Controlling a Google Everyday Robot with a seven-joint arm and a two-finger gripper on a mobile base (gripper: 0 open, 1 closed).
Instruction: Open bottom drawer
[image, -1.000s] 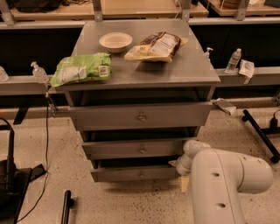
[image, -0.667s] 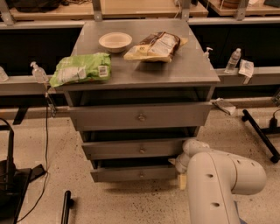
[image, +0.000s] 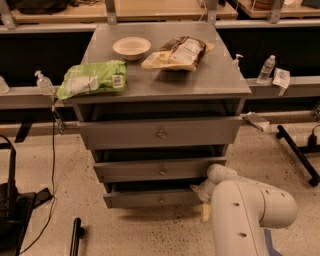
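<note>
Camera view: gripper (image: 201, 193) sits at right end of bottom drawer (image: 145, 199).

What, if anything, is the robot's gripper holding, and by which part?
It cannot be told. The gripper sits at the right end of the bottom drawer, away from its centre knob, mostly hidden by the arm.

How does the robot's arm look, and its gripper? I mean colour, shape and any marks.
The arm is white, built of thick, rounded tube-like segments with a ball-shaped joint; a few small dark round holes mark its shell. No loose cables show. The gripper, at the right end of the bottom drawer, is pale grey-white with a yellowish piece below.
</note>
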